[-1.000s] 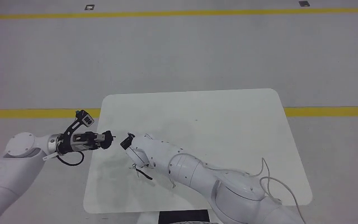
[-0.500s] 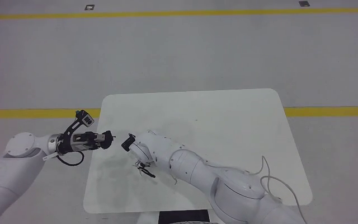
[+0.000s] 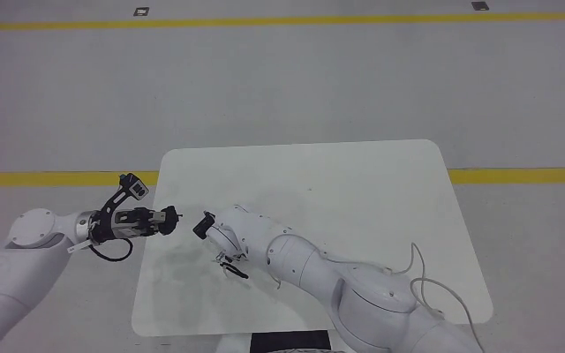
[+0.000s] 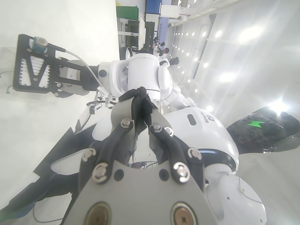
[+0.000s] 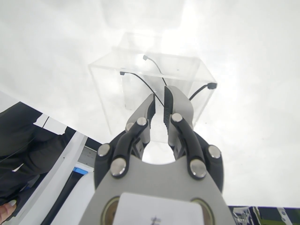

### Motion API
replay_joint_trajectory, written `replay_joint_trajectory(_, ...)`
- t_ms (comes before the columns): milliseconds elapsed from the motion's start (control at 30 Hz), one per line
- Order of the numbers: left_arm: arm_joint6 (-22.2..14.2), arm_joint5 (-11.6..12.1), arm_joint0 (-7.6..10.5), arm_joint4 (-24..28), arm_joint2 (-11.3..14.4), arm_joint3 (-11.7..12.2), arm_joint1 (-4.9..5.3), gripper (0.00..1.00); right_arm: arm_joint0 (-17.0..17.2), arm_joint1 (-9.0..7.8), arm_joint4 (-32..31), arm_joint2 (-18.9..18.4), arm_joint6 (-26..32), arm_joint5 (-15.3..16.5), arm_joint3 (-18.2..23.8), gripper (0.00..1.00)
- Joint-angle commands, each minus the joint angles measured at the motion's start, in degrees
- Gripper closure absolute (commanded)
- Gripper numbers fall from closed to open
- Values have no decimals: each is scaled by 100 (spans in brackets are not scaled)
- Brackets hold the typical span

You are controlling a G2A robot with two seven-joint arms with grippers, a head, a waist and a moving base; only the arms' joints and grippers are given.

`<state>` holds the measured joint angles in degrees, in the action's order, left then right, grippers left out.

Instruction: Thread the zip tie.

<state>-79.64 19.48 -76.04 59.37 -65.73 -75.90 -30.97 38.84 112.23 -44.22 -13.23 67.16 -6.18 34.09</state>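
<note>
A clear plastic box (image 5: 110,66) stands on the white table and holds three thin black zip ties (image 5: 138,77). My right gripper (image 5: 159,92) hangs over the box's near side. Its fingers are open by a narrow gap, and one zip tie strand runs through that gap. From above, the right gripper (image 3: 231,267) sits over the table's front left part. My left gripper (image 4: 140,93) is shut on a small black bundled piece (image 4: 141,104). The left gripper (image 3: 173,213) is held level just inside the table's left edge, pointing at the right arm's wrist.
The white table (image 3: 353,194) has rounded corners, and its left edge (image 3: 148,256) lies under the left gripper. The right arm's bulk covers the table's front middle. A thin cable (image 3: 415,274) loops near the front right. Yellow lines cross the floor.
The right wrist has shifted slightly forward and to the right, bringing its gripper lower over the front left of the table. The left arm has kept still.
</note>
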Motion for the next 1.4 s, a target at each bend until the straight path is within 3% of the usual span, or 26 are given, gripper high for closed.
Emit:
replay_joint_trajectory(0,0,0,0,0,0,0,0,100,-14,3,15,29,-1,-14,-8,100)
replay_joint_trajectory(333,0,0,0,0,0,0,0,100,-56,7,87,184,-7,-87,47,100)
replay_joint_trajectory(367,0,0,0,0,0,0,0,100,-63,7,91,196,2,-81,45,95)
replay_joint_trajectory(400,0,0,0,0,0,0,0,100,-70,8,94,213,6,-70,45,81)
replay_joint_trajectory(500,0,0,0,0,0,0,0,100,-76,10,112,247,-1,-41,40,75)
replay_joint_trajectory(1000,0,0,0,0,0,0,0,100,-81,30,87,348,-6,28,-6,84)
replay_joint_trajectory(1133,0,0,0,0,0,0,0,100,-47,33,-73,348,74,-24,30,88)
replay_joint_trajectory(1200,0,0,0,0,0,0,0,100,-37,32,-115,348,86,-52,53,100)
replay_joint_trajectory(1367,0,0,0,0,0,0,0,100,-36,27,-203,348,127,-112,114,100)
